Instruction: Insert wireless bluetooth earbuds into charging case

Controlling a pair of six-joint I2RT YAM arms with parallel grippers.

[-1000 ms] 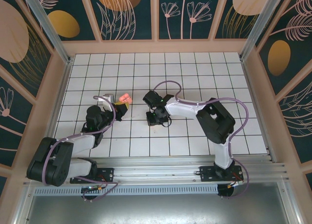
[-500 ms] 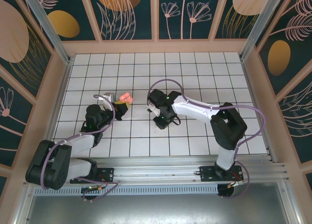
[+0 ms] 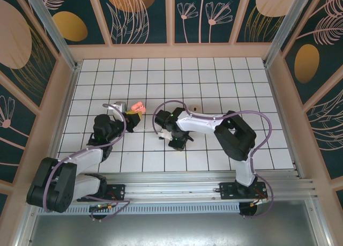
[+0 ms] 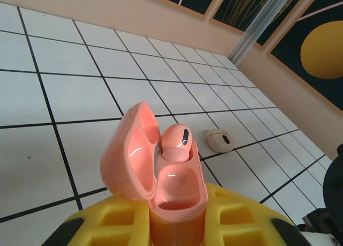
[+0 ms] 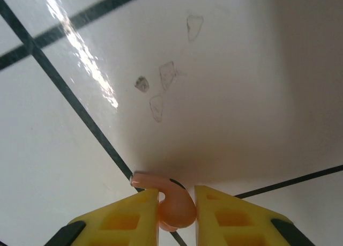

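The peach charging case point(image 4: 177, 187) stands upright between the yellow fingers point(image 4: 241, 214) of my left gripper point(image 4: 177, 208), which is shut on it. Its lid point(image 4: 131, 149) hangs open to the left. One earbud point(image 4: 177, 141) sits in the far slot; the near slot is hollow. From above, the case point(image 3: 138, 106) and left gripper point(image 3: 131, 114) are left of centre. My right gripper point(image 5: 177, 195) points down close to a tile and is part open around a second peach earbud point(image 5: 174, 211), whose stem sticks out left, just over a grid line. From above, the right gripper point(image 3: 174, 143) is near mid-table.
A small pale cream piece with a dark oval point(image 4: 220, 141) lies on a tile beyond the case. The right arm's dark body point(image 4: 335, 171) edges in at the right. Faint scuff marks point(image 5: 161, 85) dot the tile. Wooden walls point(image 3: 171, 50) ring the white tiled floor.
The right arm has swung and brought its gripper nearer to the front edge, low over the tiles. The left arm and the case have stayed put.
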